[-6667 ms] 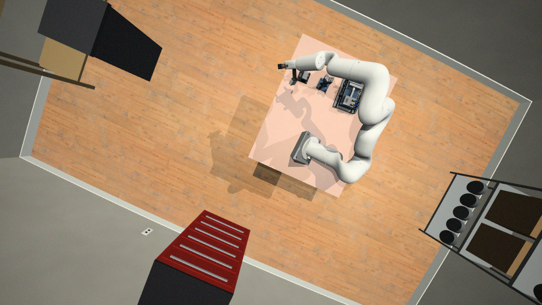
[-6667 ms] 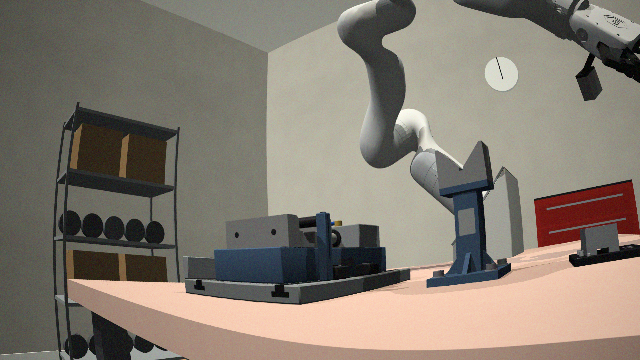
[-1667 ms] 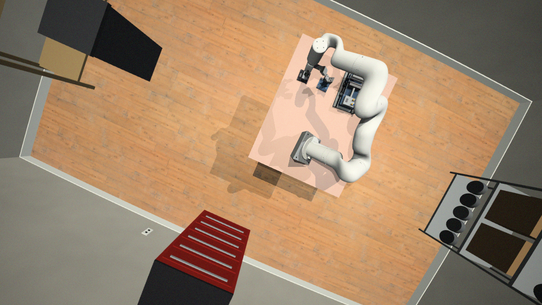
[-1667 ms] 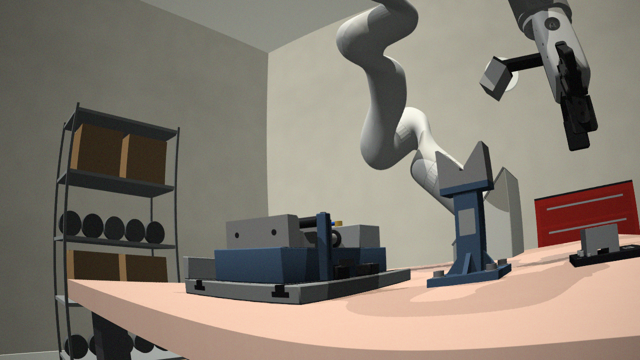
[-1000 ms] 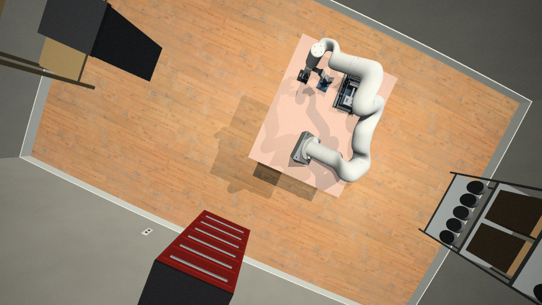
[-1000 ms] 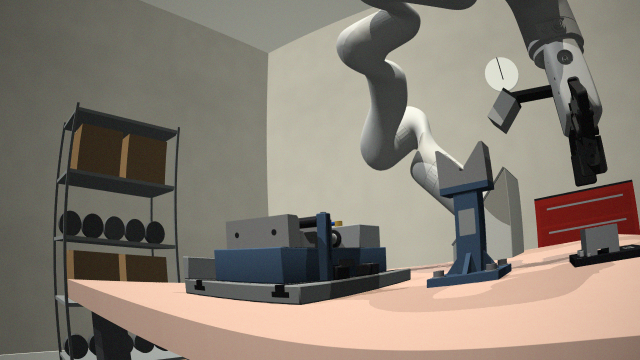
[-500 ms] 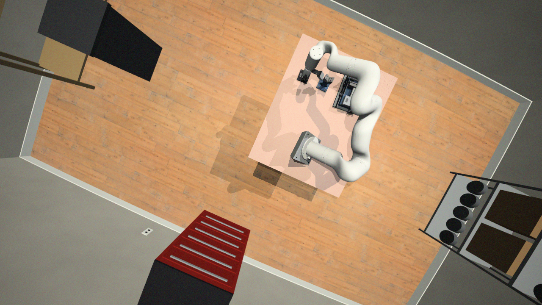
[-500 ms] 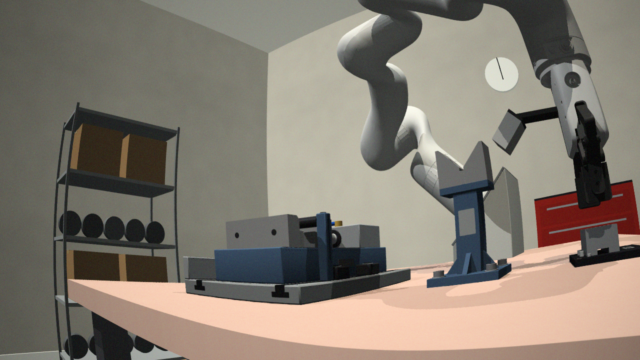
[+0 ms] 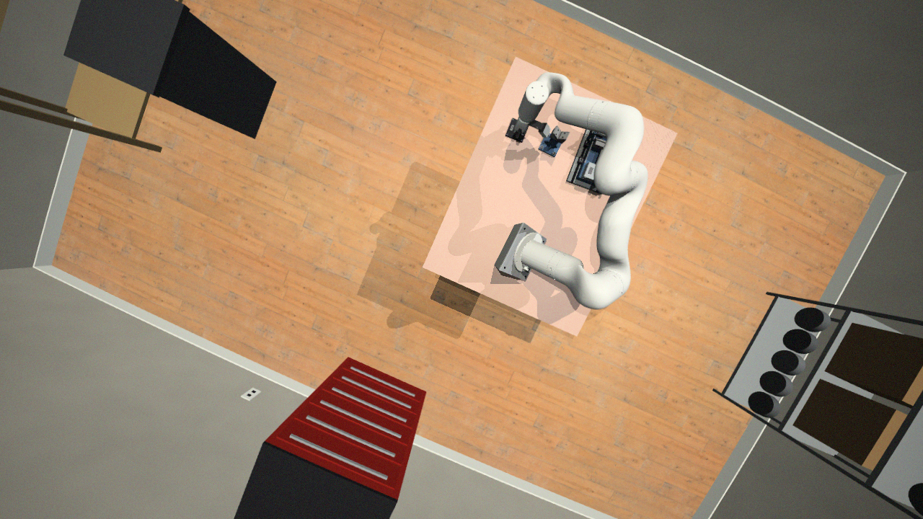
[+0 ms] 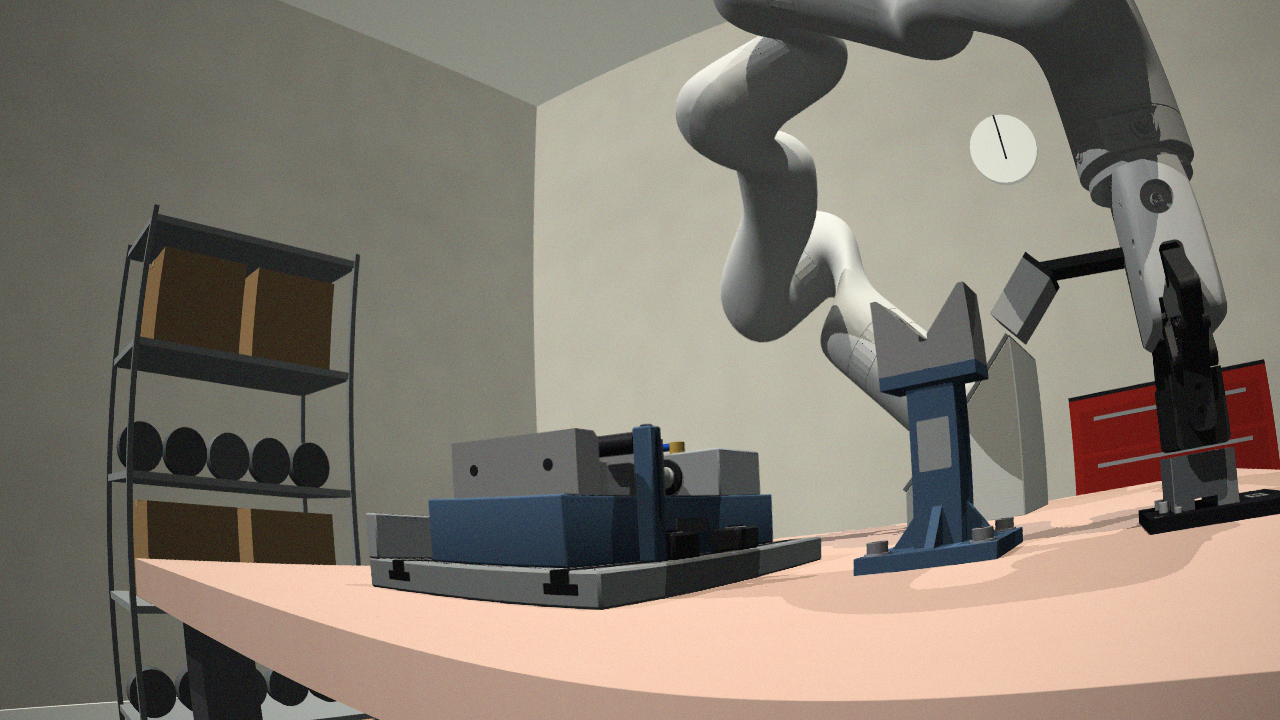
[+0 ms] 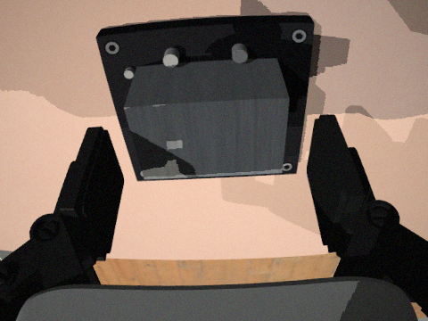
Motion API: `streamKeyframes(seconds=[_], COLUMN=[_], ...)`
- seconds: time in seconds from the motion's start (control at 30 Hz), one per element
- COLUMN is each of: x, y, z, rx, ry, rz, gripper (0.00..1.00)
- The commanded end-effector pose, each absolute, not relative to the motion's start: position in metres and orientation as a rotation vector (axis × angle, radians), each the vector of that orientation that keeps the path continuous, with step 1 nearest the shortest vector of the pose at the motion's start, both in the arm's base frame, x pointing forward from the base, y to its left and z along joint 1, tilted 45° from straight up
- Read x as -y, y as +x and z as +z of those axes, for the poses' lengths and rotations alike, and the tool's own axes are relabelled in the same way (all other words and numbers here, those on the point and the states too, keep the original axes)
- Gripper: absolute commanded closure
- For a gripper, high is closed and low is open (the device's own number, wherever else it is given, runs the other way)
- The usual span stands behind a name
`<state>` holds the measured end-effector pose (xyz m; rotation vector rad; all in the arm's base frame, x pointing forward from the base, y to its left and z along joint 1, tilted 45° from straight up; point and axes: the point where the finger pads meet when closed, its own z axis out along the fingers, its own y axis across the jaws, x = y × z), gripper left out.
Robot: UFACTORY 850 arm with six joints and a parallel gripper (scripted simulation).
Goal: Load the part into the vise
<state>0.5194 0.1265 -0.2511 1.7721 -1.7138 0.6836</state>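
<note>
Uneven, hard light from above — no glare, every frame sharp. The arm's overlapping shadows spill across the table (image 9: 490, 213) toward seven o'clock in the top view. The exterior view bows straight edges near its borders — the shelf rack (image 10: 120, 376) curves at nine o'clock.

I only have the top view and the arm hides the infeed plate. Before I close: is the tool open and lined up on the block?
Observer: It is open and empty. In the wrist view the tool shows one finger on each side of the block, neither touching it.
Operator: How low is it?
Observer: In the exterior view the fingertips are about level with the block's top. The block sits on the plate.
Operator: Is the slot facing up?
Observer: I cannot tell. The wrist view shows no slot on its top face, which is in shadow.
</note>
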Motion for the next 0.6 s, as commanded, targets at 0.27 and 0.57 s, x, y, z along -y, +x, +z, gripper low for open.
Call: streamKeyframes(seconds=[0.27,0.57], x=[-0.1198,-0.1155], y=[0.5202,0.52], z=[-0.2582,-0.2626], rx=[1.715,1.715], ry=[1.774,1.774], rz=[0.685,0.685], gripper=[0.11,0.11])
